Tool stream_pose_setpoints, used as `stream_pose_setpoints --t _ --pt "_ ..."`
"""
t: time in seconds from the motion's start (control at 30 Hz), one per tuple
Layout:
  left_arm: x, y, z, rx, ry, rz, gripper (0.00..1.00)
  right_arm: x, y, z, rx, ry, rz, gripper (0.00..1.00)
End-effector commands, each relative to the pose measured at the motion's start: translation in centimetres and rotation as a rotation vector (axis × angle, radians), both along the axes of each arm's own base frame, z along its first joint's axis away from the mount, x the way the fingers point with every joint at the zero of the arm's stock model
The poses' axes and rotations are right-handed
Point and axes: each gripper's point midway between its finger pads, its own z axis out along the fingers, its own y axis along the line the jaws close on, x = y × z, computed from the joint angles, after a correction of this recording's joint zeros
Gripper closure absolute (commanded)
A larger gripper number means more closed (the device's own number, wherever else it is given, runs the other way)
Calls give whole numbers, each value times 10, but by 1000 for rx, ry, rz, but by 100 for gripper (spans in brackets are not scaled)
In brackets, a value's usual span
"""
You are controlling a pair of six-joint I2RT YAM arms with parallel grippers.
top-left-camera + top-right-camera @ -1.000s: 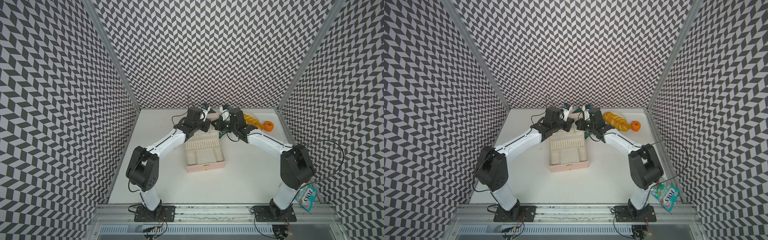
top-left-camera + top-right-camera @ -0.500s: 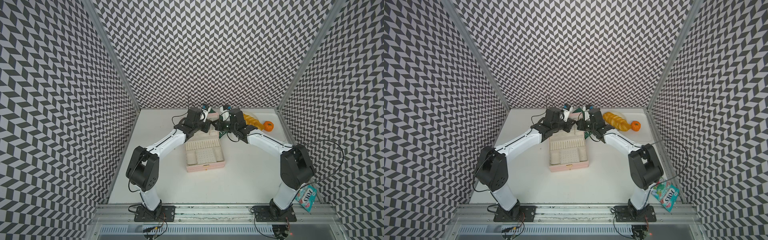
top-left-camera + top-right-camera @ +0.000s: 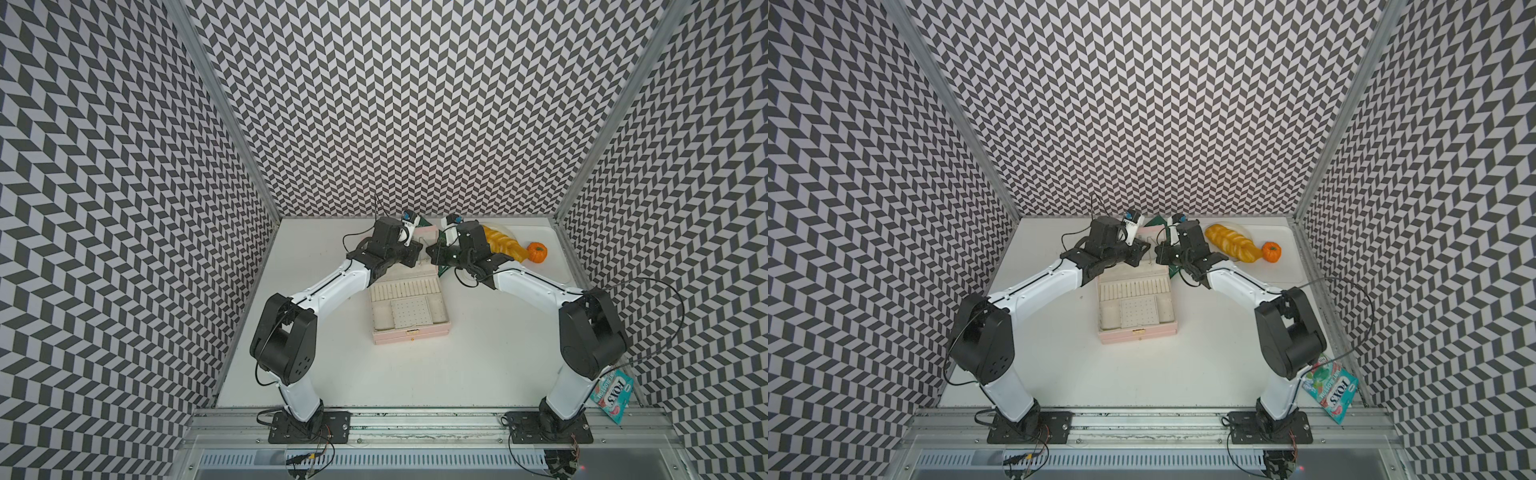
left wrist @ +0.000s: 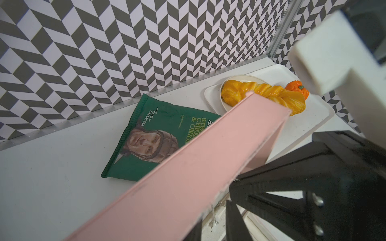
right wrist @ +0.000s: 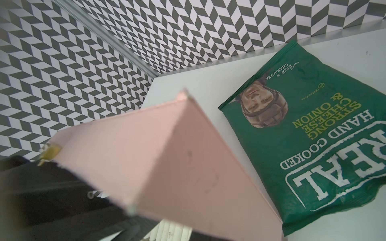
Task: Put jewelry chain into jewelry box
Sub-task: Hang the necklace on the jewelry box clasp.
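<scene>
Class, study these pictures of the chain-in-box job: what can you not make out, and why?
- jewelry chain: the left wrist view shows only a short blurred strand; the jewelry box lid hides the rest. It is too fine for both top views.
- left pincer: in both top views its jaws are only small dark shapes beyond its wrist; open or shut is unclear.
- crisp bag: in the right wrist view it is cut off by the edge.
</scene>
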Motion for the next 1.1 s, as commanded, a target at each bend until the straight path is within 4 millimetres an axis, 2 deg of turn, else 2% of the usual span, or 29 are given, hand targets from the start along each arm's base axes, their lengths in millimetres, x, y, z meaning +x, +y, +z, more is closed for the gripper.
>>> stream_pose_setpoints --t 0.0,0.27,0.6,0.73,1.07 --pt "1 8 24 -30 -49 27 76 6 6 8 8 -55 2 97" --pt "-1 12 28 -38 -57 41 76 11 12 30 53 -99 3 97" --pt "-3 16 31 -38 -68 57 76 16 15 25 57 -96 1 97" --pt "-3 16 33 -40 -71 56 76 15 14 32 75 -129 -16 97" --pt "-3 15 33 -40 -70 53 76 15 16 8 50 -98 -19 97"
